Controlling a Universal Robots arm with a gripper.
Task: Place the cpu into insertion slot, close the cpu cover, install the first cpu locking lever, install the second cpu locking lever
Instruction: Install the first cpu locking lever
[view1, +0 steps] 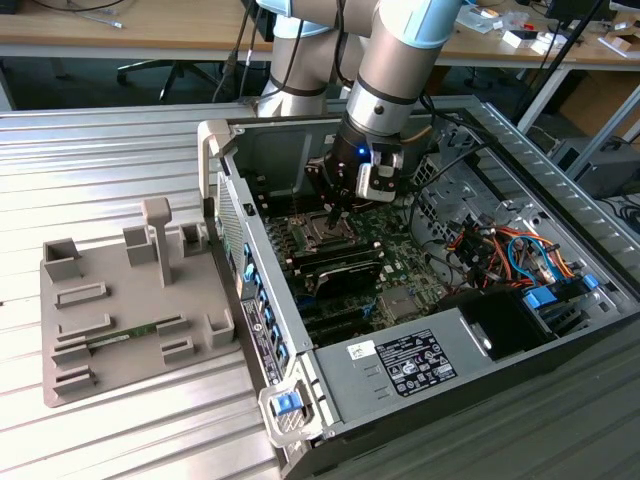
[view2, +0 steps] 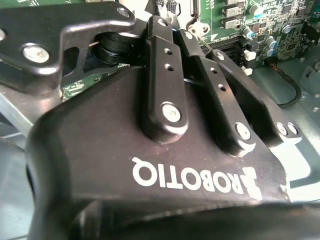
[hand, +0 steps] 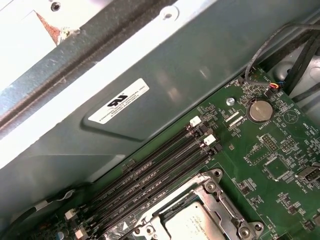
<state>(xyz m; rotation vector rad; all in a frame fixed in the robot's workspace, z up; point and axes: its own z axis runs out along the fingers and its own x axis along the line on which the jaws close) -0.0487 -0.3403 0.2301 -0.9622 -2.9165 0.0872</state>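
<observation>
— Ribbed metal bench (view1: 120, 150) is carrying everything, yes? What is sitting on it?

— An open computer case (view1: 560, 190), lying on its side, and toward the exterior view's left a grey fixture tray (view1: 60, 350) with a green memory stick (view1: 120, 335) lying in one of its grooves.

— And the arm?

— It is reaching down into the case. The end effector (view1: 335, 205) is hanging just above the insertion slot (view1: 322, 232) on the green circuit board (view1: 400, 270). In the second wrist view its black fingers (view2: 162, 75) are lying close together (whether anything is pinched between them, I cannot tell).

— Where is the cpu?

— In the first wrist view the cpu (hand: 192, 225) is sitting in the slot, its silver-grey top showing through the cpu cover (hand: 220, 200), which is lying flat around it.

— What is crowding the spot?

— Long black memory slots (hand: 155, 175) are running just beside the socket, with the case's grey wall (hand: 150, 55) rising behind them. A coin battery (hand: 259, 111) is sitting farther along the board, and a bundle of orange and blue cables (view1: 500, 245) is hanging at the exterior view's right.
</observation>
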